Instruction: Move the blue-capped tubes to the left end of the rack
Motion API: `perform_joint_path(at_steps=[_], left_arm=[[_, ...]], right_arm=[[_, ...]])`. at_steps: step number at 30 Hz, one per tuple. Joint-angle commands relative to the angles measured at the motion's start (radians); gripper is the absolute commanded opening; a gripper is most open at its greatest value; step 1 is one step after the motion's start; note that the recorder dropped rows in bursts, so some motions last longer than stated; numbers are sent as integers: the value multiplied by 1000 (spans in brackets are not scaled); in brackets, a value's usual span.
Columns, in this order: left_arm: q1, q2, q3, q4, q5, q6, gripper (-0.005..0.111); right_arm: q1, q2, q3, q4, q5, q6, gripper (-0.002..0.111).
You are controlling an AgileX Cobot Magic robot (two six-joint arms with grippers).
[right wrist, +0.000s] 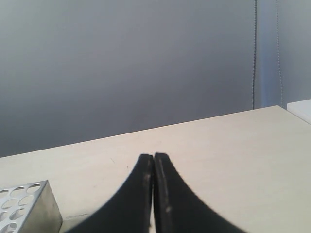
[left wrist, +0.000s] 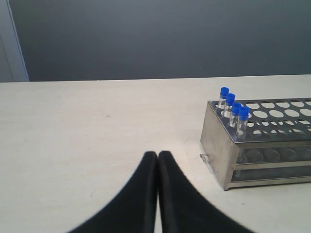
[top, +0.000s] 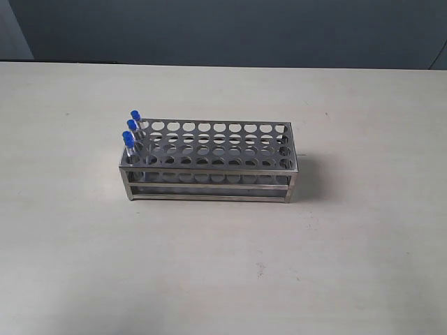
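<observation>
1. A pale table (top: pixel 223 279) sits by a grey wall.
2. All four blue-capped tubes (left wrist: pixel 230 99) stand at the left end of the rack (top: pixel 209 185), so the job looks done (nothing left to move).
3. The left gripper (left wrist: pixel 158 154) and right gripper (right wrist: pixel 153 156) are pinched closed, empty, away from the rack.

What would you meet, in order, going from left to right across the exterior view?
Bare table → blue-capped tubes, standing together → the rack, whose left end holds them and whose other holes look empty → bare table again.
</observation>
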Motion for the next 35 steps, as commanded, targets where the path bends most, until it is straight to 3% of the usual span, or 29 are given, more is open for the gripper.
perform_joint_path(at_steps=[1, 35], left_arm=[[-4, 3, -5, 1, -7, -1, 1], [-4, 3, -5, 1, -7, -1, 1]], right_arm=[[-6, -6, 1, -4, -5, 0, 2], [-6, -6, 1, 8, -2, 0, 2]])
